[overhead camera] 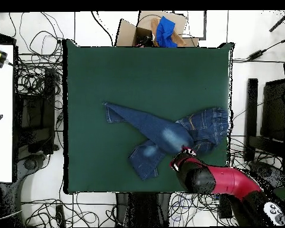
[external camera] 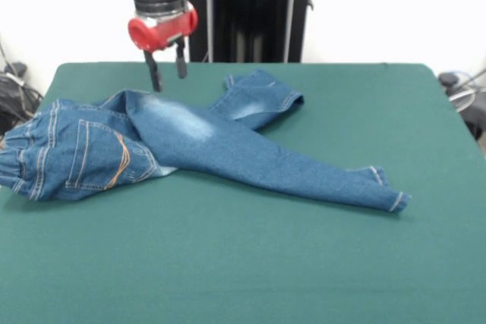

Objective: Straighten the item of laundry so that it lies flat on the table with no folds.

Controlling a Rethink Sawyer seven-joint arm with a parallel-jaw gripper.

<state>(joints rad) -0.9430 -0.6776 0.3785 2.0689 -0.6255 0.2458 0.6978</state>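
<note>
Green table point(external camera: 319, 263) bears crossed-leg jeans point(external camera: 190, 142); parted end effector point(external camera: 168, 66) above

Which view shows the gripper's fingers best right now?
The front view: the gripper hangs open above the jeans, both fingers visible. Overhead, the arm's red and black wrist hides them.

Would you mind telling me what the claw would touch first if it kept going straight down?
Most likely the small blue denim jeans: the open claw points down over their crossed legs near the crotch, with the dark green felt table underneath. Its exact height above them is unclear.
</note>
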